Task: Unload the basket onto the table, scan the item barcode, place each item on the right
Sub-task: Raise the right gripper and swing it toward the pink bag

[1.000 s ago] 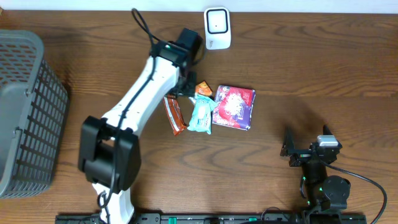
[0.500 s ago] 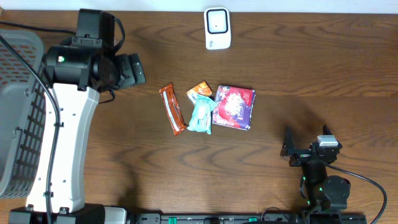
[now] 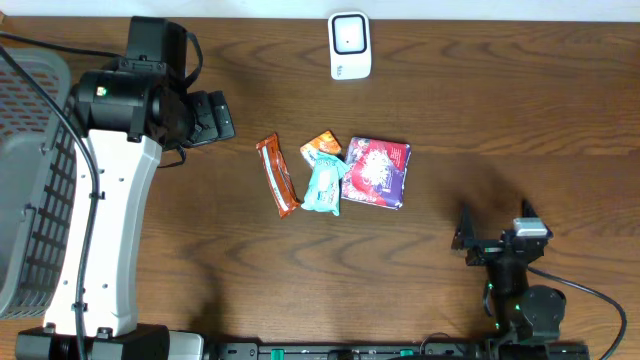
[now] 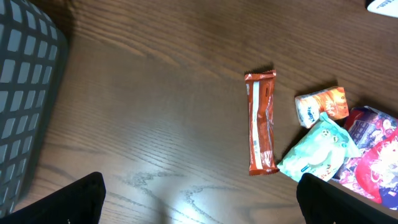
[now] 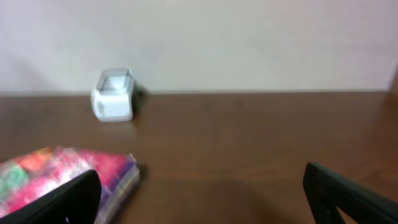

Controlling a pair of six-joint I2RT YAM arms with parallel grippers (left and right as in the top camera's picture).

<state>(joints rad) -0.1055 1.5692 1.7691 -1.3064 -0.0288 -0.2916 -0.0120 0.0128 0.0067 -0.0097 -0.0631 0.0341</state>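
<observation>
The left gripper (image 3: pixel 218 114) is hanging above the table (image 3: pixel 480 110) with its jaws standing wide apart, gripping and touching nothing. The brown snack bar (image 3: pixel 279 175) is lying near it on the right arm's side, apart from the fingers. The orange packet (image 3: pixel 321 146), mint-green packet (image 3: pixel 324 186) and purple pouch (image 3: pixel 375 172) are clustering just beyond the bar. The white scanner (image 3: pixel 349 45) is sitting at the far edge. The right gripper (image 3: pixel 495 230) is gaping too, empty, well apart from the pile.
</observation>
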